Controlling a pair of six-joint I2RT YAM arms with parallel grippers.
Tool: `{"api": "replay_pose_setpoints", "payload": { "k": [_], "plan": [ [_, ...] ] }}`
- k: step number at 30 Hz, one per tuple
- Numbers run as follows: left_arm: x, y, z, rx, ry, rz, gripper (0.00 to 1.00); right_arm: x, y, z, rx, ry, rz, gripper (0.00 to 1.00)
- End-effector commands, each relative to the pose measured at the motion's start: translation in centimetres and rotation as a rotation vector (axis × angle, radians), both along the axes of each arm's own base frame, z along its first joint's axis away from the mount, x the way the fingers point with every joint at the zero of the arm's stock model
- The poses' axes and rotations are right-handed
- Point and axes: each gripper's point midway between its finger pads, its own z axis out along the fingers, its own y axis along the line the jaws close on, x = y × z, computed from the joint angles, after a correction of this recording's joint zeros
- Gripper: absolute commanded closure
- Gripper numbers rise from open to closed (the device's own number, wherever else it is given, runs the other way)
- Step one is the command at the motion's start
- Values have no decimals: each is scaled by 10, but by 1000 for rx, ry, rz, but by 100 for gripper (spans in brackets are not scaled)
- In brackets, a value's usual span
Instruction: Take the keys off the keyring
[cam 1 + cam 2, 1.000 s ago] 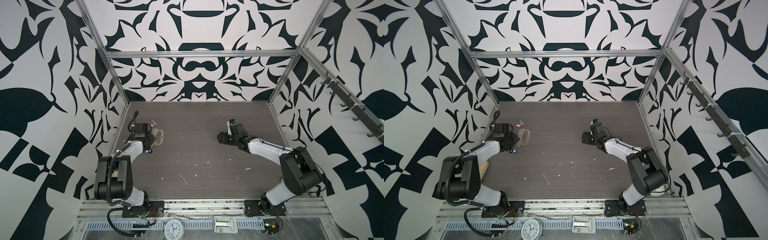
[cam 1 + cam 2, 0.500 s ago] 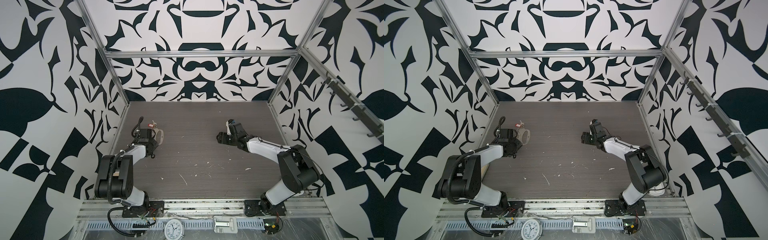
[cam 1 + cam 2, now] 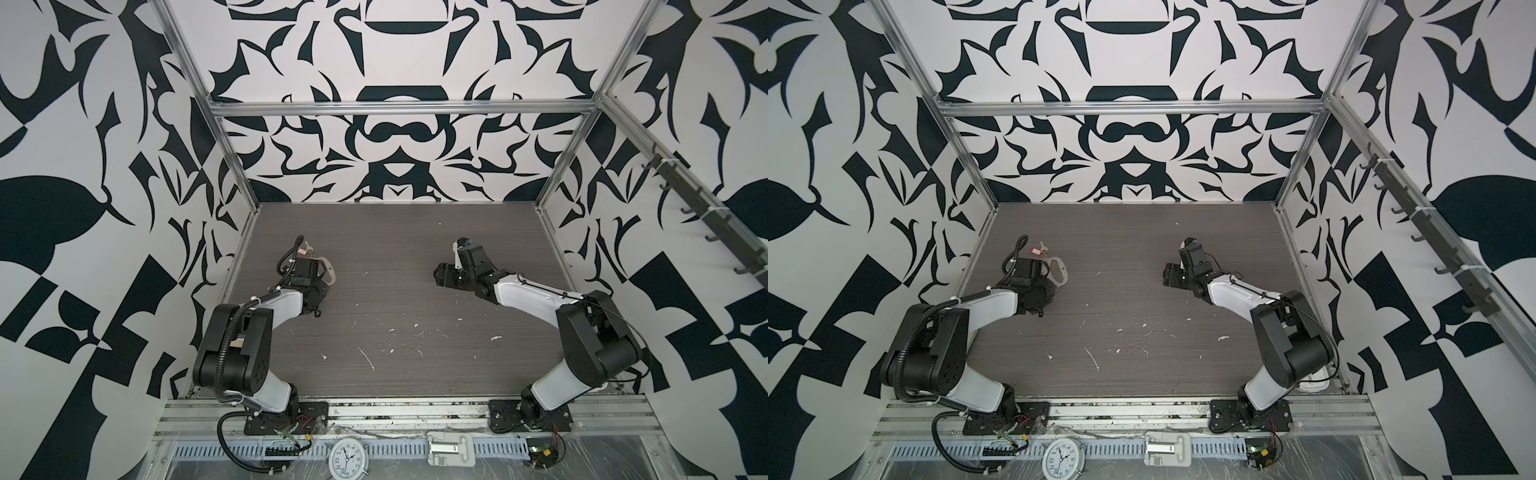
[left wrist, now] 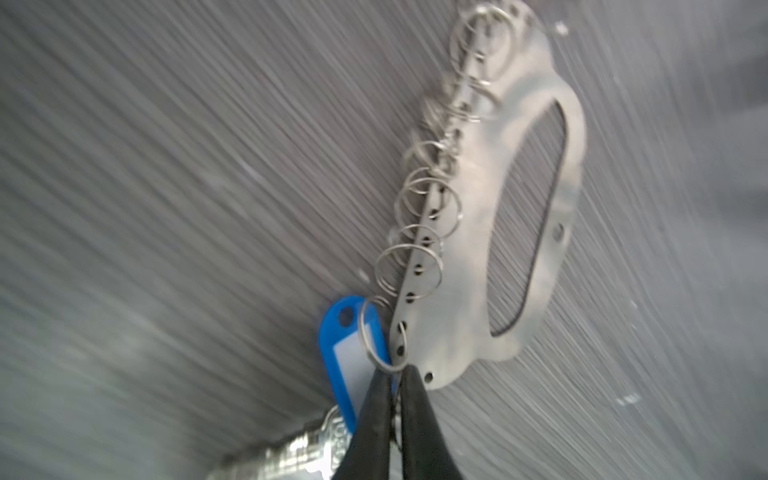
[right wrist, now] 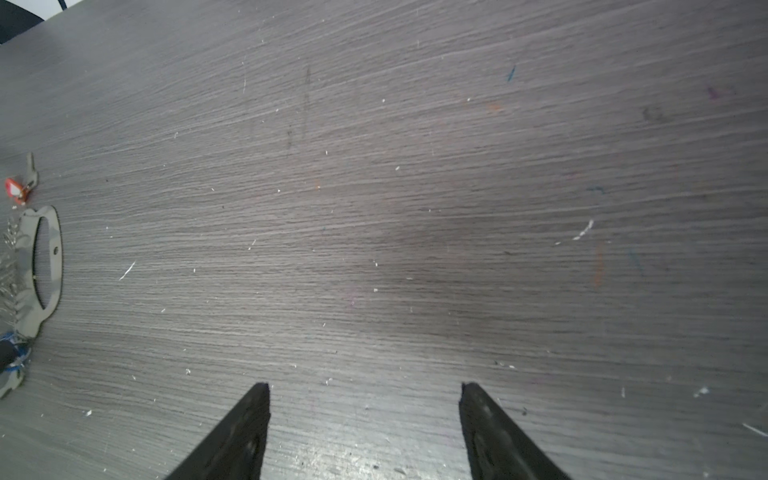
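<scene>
The keyring (image 4: 469,291), a pale metal plate with an oblong slot and several small rings along one edge, lies flat on the table at the left (image 3: 329,271) (image 3: 1061,271). A key with a blue tag (image 4: 347,353) hangs from a ring at its end. My left gripper (image 4: 392,376) is shut on that ring. In both top views the wrist hides its fingertips. A key with a red tag (image 3: 306,250) (image 3: 1036,250) is still attached at the keyring's far end. My right gripper (image 5: 365,390) (image 3: 440,274) hovers open and empty over bare table at the right.
The dark wood-grain table (image 3: 395,324) carries scattered white scraps. A small clock (image 3: 345,457) and a white plate (image 3: 451,448) sit on the front rail. A row of hooks (image 3: 706,216) runs along the right wall.
My left gripper has closed from partly open onto the blue-tagged key's ring. Its wrist has shifted a little toward the middle. The right arm has barely moved.
</scene>
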Motion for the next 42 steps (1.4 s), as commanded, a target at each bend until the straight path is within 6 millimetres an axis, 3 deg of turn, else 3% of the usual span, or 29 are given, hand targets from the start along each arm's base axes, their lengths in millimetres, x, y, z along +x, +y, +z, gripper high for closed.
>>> {"api": "replay_pose_setpoints", "payload": {
  "k": [1,11,14,16,19,23,25,31,33,38,42],
  "plan": [
    [-19,-33,-12,-46,68,-10,93,15,4,31,6,-79,-7,25],
    [-23,-168,1,-196,47,-204,94,14,4,30,4,-63,-12,26],
    [-24,-204,5,-261,46,-276,87,10,2,28,6,-56,-13,26],
    [-23,-215,7,-273,47,-317,82,7,1,26,6,-49,-13,26],
    [-24,-210,17,-260,10,-340,73,1,4,28,22,-41,6,26],
    [-25,-195,59,-183,-109,-416,63,-13,20,32,94,-35,92,25],
    [-25,-182,85,-95,-183,-452,57,-27,38,33,117,-41,177,24],
    [-36,-132,146,88,-398,-424,24,-65,105,26,12,-88,346,18],
    [-40,-119,155,112,-438,-391,18,-71,121,21,-29,-103,364,15],
    [-47,-92,168,169,-507,-318,16,-80,155,7,-135,-146,382,15],
    [-52,-82,170,201,-511,-310,16,-79,167,-6,-238,-174,350,14]
  ]
}}
